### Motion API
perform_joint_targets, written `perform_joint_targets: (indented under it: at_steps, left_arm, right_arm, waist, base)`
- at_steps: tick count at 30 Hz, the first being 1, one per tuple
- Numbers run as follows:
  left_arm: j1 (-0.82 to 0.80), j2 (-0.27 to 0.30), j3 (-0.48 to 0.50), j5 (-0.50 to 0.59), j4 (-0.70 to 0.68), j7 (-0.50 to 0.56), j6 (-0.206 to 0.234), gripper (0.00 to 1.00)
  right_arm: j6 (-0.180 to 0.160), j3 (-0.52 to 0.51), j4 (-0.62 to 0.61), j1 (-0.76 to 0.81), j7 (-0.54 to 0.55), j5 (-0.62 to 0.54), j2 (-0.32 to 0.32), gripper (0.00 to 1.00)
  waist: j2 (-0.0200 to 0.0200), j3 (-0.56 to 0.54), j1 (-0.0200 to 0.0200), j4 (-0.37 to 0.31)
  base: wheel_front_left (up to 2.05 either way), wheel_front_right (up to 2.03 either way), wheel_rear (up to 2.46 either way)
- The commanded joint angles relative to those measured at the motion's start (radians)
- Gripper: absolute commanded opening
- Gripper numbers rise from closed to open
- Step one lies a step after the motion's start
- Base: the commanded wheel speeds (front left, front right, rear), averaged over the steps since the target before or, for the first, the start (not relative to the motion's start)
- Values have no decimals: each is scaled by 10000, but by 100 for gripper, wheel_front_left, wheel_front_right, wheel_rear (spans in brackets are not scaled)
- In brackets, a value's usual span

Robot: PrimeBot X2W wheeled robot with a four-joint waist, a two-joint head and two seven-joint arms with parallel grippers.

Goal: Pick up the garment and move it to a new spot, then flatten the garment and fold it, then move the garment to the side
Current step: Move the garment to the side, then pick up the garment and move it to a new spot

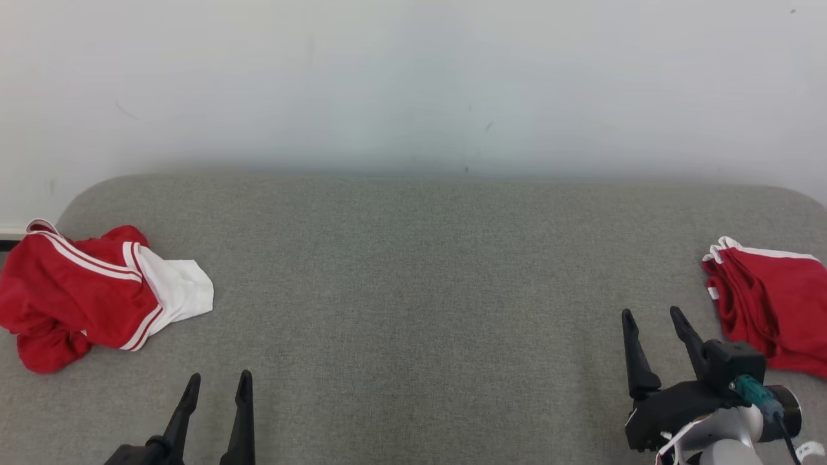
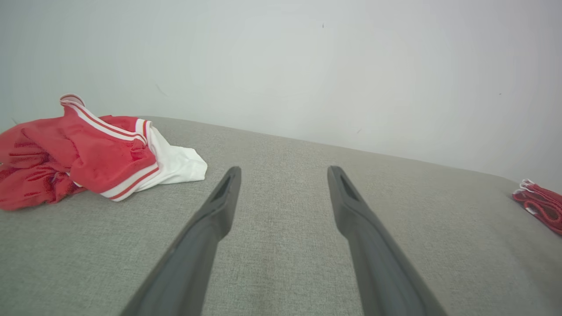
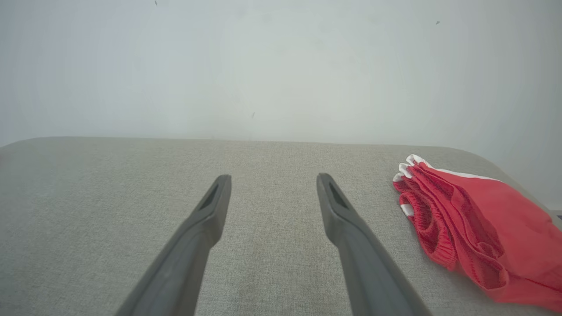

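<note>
A folded red garment with white trim lies at the right edge of the grey surface; the right wrist view has this garment at its right side. My right gripper stands open just left of it, nothing between its fingers, and not touching it. A crumpled red and white garment lies at the far left, and the left wrist view catches that heap at its left. My left gripper is open at the lower left, empty, to the right of that heap.
The grey padded surface runs from left to right with rounded far corners. A pale wall rises right behind it. Bare fabric lies between the two garments.
</note>
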Motion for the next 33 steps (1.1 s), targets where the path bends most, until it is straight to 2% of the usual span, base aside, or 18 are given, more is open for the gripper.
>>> perform_joint_targets:
  at_steps: [1, 7, 11, 20, 33]
  left_arm:
    - [248, -64, 169, 248, -146, -24, -76, 100]
    - [432, -168, 570, 507, -240, -28, -154, 100]
    - [547, -170, 754, 626, -38, -29, -275, 100]
    - [513, -300, 772, 565, 498, -30, -501, 100]
    - [372, -380, 865, 656, 621, -31, -599, 100]
  right_arm:
    - [-23, -3, -464, 405, -89, -17, 214, 100]
    - [-23, 100, -1531, 1245, -237, 39, 541, 100]
    - [-23, 378, -1868, 1718, -11, 649, 597, 100]
    - [-23, 597, -1655, 2012, 66, 1147, 590, 100]
    - [-23, 404, -1537, 1999, -17, 1196, 594, 100]
  waist:
    - [2, -267, 4, 12]
    - [2, -388, 4, -32]
    - [2, -428, 4, -102]
    - [2, -478, 4, -156]
    - [2, -405, 4, -212]
  base:
    - [0, 0, 0]
    - [0, 0, 0]
    - [0, 0, 0]
    - [0, 0, 0]
    - [0, 0, 0]
